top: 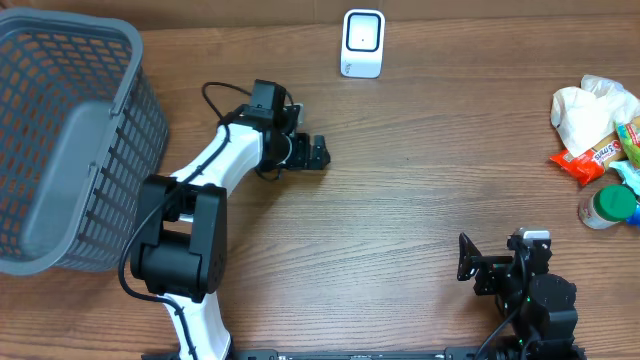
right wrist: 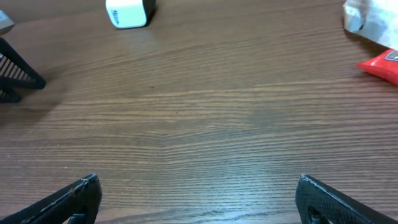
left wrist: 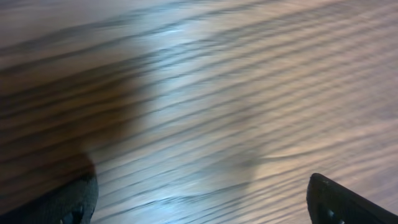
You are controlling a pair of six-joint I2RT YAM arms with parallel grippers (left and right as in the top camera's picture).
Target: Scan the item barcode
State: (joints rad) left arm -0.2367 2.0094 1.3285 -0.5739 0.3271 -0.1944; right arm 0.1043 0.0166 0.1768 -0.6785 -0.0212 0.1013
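Note:
The white barcode scanner [top: 362,42] stands at the table's far edge, also seen as a white box [right wrist: 129,12] at the top of the right wrist view. The items lie in a pile at the far right: a white crumpled packet [top: 590,110], a red snack bar [top: 588,160] and a green-capped bottle [top: 608,207]. My left gripper [top: 318,152] hovers open over bare wood left of centre, well short of the scanner; only blurred wood lies between its fingers [left wrist: 202,208]. My right gripper [top: 468,258] hovers open near the front edge, nothing between its fingertips [right wrist: 202,199].
A large grey mesh basket [top: 70,150] fills the left side. The red bar [right wrist: 380,65] and white packet [right wrist: 370,18] show at the right edge of the right wrist view, the left gripper's tip [right wrist: 15,71] at its left edge.

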